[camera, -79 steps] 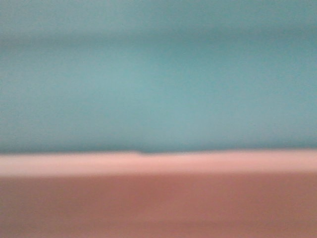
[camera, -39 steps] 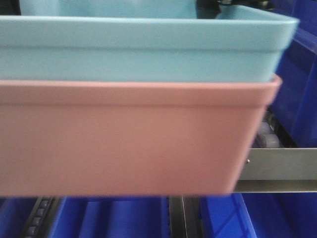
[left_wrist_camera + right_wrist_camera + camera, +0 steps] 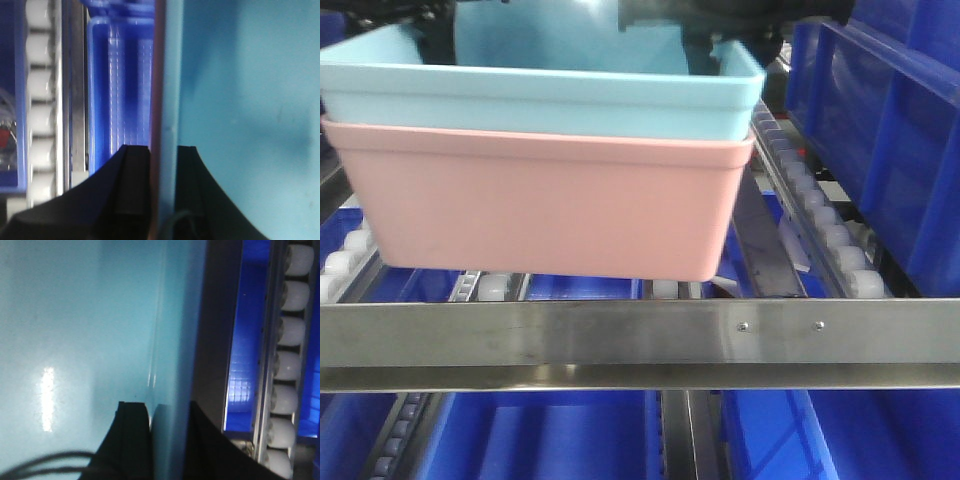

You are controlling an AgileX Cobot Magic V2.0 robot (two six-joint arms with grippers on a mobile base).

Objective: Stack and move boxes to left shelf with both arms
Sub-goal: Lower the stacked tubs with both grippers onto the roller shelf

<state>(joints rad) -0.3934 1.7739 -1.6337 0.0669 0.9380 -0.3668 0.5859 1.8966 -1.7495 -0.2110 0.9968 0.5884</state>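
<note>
The light blue box [image 3: 540,95] sits nested inside the salmon pink box [image 3: 550,205], and the stack is level over the left shelf's white rollers [image 3: 830,235], just behind its steel front bar [image 3: 620,340]. I cannot tell whether the pink base touches the rollers. My left gripper [image 3: 162,156] is shut on the stack's left wall, one finger outside the pink rim [image 3: 156,75] and one inside the blue box [image 3: 250,100]. My right gripper [image 3: 167,414] is shut on the right wall, with one finger inside the blue box [image 3: 75,340]. The black arms [image 3: 700,15] show at the top behind the stack.
Large dark blue bins [image 3: 890,130] stand close on the right of the roller track. More dark blue bins [image 3: 550,440] lie on the level below the bar. Roller tracks [image 3: 40,100] [image 3: 292,335] run close along both sides of the stack.
The stack filled the front view a second ago. It has since moved away from the camera, past the steel bar and over the shelf rollers.
</note>
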